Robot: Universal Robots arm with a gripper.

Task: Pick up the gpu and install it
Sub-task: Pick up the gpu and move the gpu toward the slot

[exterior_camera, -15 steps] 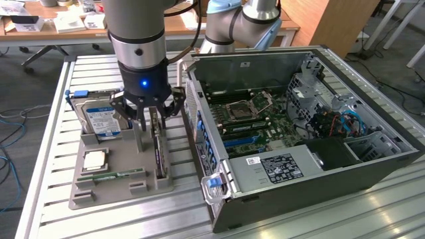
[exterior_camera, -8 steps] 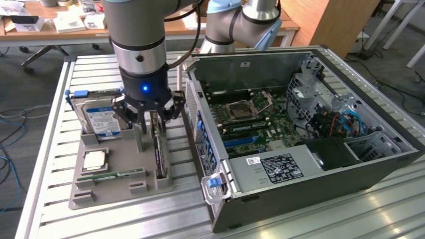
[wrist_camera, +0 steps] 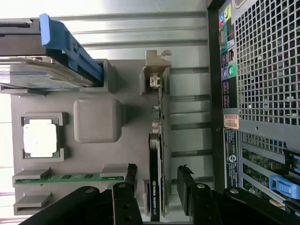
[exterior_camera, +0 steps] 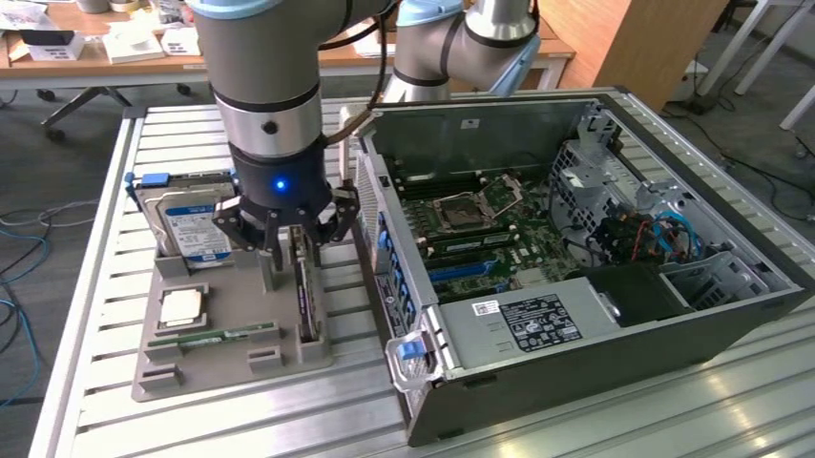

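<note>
While gpu (wrist_camera: 157, 150) stands on edge in grey tray (wrist_camera: 126, 157) beside computer case (wrist_camera: 262, 70), open hand (wrist_camera: 158, 180) straddles it, fingers (wrist_camera: 131, 176) either side

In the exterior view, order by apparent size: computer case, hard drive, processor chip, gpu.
1. computer case, largest
2. hard drive
3. processor chip, smallest
The gpu stands edge-on, partly behind the end effector, so I leave it unranked.
</note>
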